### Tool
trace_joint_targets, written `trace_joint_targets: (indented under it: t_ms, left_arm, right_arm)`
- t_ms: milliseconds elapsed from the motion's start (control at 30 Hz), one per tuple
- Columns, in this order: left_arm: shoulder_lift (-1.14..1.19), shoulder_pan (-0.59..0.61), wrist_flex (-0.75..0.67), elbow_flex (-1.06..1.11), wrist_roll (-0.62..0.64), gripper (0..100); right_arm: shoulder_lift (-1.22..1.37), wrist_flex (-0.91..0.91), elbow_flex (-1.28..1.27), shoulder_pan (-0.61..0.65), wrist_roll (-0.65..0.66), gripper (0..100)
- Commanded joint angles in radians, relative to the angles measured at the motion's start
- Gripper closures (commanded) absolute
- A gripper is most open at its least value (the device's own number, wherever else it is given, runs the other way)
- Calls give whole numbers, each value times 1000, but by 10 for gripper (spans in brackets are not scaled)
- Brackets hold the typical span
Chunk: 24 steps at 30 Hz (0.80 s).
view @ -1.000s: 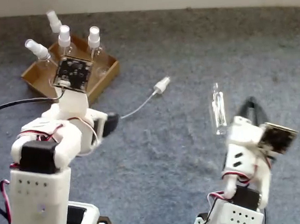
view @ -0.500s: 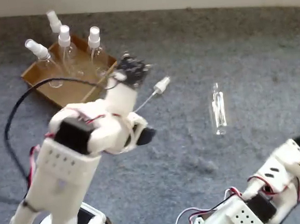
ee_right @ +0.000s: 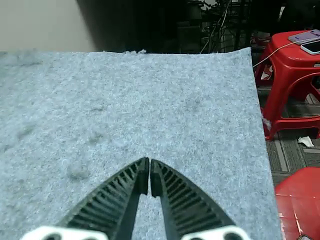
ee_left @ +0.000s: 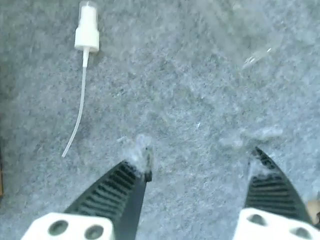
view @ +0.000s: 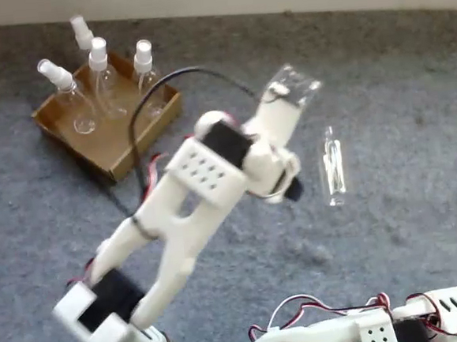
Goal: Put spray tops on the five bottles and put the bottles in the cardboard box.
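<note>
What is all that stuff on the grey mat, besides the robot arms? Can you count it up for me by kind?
Capped bottles: 4
Bare bottle: 1
Loose spray top: 1
Cardboard box holding the capped ones: 1
Total: 7

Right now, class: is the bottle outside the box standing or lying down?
Lying down: the bottle rests flat on the mat, its neck pointing away from the arms.
</note>
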State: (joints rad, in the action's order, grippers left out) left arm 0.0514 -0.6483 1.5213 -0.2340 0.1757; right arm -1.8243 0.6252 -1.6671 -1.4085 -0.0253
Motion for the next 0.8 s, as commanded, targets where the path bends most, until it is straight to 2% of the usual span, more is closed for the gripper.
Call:
trace_joint_targets:
  t_ms: [0, 167, 333, 500, 700, 767]
  left_arm:
    - [203, -50, 5, -314, 23, 734]
    - [440, -70, 3, -575, 38, 734]
    - [671, -67, -3, -809, 190, 734]
    - [892, -70, -8, -1084, 201, 734]
    - [1142, -65, -77, -1423, 203, 734]
    - [1201, -71, -94, -1437, 203, 734]
  right_arm:
    - [-13, 61, -136, -12, -2, 994]
    - [-13, 71, -136, -16, -2, 994]
    - [-13, 176, -136, -12, -2, 994]
    - [-13, 216, -136, -10, -2, 994]
    - [-13, 325, -139, -8, -2, 994]
    - [-13, 340, -142, -8, -2, 994]
